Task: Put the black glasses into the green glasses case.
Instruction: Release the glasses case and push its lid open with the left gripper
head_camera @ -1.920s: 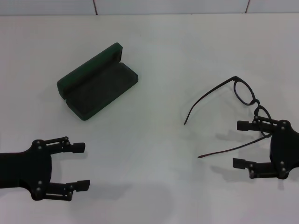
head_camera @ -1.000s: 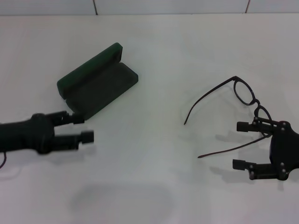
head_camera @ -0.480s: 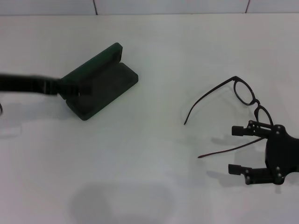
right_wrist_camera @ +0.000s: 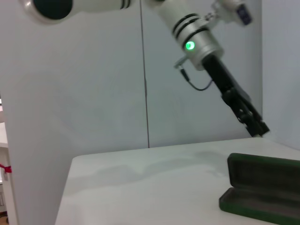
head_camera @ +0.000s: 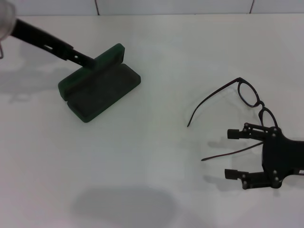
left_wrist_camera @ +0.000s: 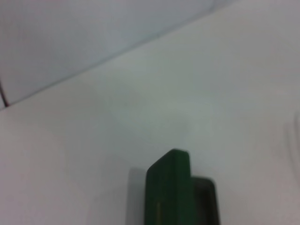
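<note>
The green glasses case lies open at the left of the table, its lid standing up on the far side. It also shows in the left wrist view and in the right wrist view. My left gripper reaches in from the far left and its tip is at the back of the lid; it shows in the right wrist view just above the lid. The black glasses lie unfolded at the right. My right gripper is open and empty, with the nearer temple arm running between its fingers.
The white table carries only the case and the glasses. A pale wall bounds it at the back. A soft shadow lies on the table near the front.
My left arm has swung from the front left, up and back past the case, to behind its lid. My right gripper has shifted slightly left and nearer. The case and glasses have not moved.
</note>
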